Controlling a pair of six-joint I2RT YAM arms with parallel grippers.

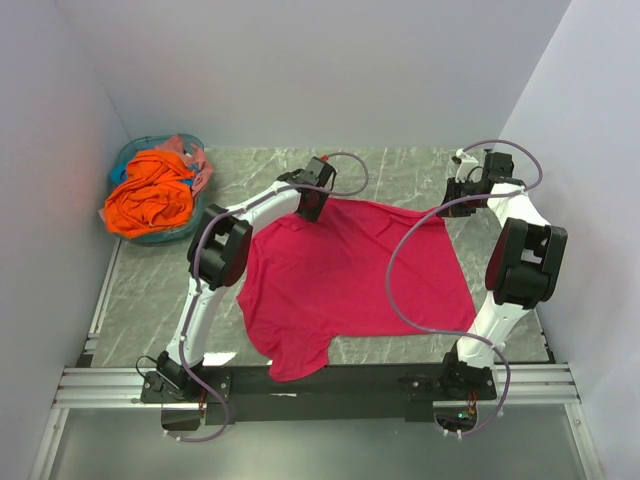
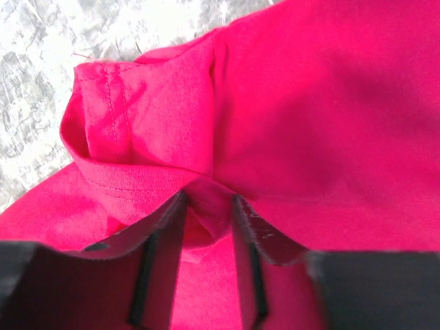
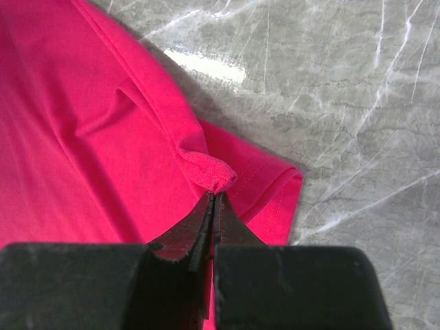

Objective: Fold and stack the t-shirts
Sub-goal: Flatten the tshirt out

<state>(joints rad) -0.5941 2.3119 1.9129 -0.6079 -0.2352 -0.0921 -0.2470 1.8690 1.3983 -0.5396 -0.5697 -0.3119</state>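
A crimson-pink t-shirt (image 1: 350, 280) lies spread over the middle of the marble table, its far edge running between my two grippers. My left gripper (image 1: 312, 203) is at the shirt's far left corner. In the left wrist view its jaws stand a little apart with a thick fold of the crimson-pink t-shirt (image 2: 309, 103) between the tips (image 2: 210, 199). My right gripper (image 1: 455, 195) is at the far right corner. In the right wrist view it is shut (image 3: 214, 196) on a small bunch of the crimson-pink t-shirt (image 3: 82, 137) beside a hemmed edge. An orange t-shirt (image 1: 150, 195) is heaped in the basket, with a paler pink t-shirt (image 1: 195, 160) behind it.
A round teal basket (image 1: 130, 155) stands at the far left corner against the wall. White walls close in the table on the left, back and right. The arms' bases sit on a metal rail (image 1: 320, 385) along the near edge.
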